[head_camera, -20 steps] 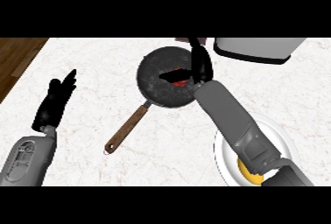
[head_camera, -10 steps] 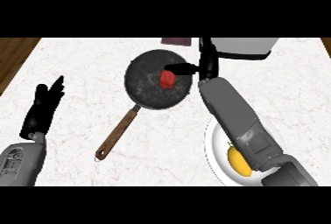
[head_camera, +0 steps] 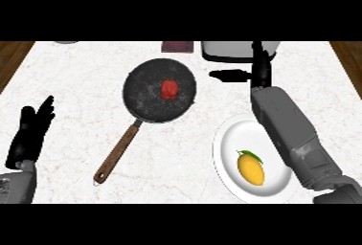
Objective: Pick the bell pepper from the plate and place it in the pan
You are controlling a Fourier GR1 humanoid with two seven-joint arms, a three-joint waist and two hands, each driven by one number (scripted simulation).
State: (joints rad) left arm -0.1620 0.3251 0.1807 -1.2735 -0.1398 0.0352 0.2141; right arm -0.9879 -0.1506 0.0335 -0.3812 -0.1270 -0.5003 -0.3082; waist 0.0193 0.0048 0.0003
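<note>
A red bell pepper [head_camera: 170, 89] lies inside the black pan [head_camera: 145, 103], right of its centre. The pan's brown handle [head_camera: 117, 155] points toward the lower left. My right hand [head_camera: 260, 67] is raised to the right of the pan, fingers straight and pointing left, holding nothing and clear of the pepper. The white plate [head_camera: 230, 139] sits at the lower right under my right forearm and carries a yellow mango [head_camera: 250, 167]. My left hand [head_camera: 32, 131] rests open at the left edge, fingers up.
A white appliance [head_camera: 230, 50] stands at the back, just behind my right hand. A dark red object [head_camera: 176, 46] sits at the back behind the pan. Wooden floor shows beyond the counter's left and right edges.
My right hand has let go of the pepper and pulled away to the right of the pan; the pepper now lies in the pan. The view has shifted, so the plate and mango show more.
</note>
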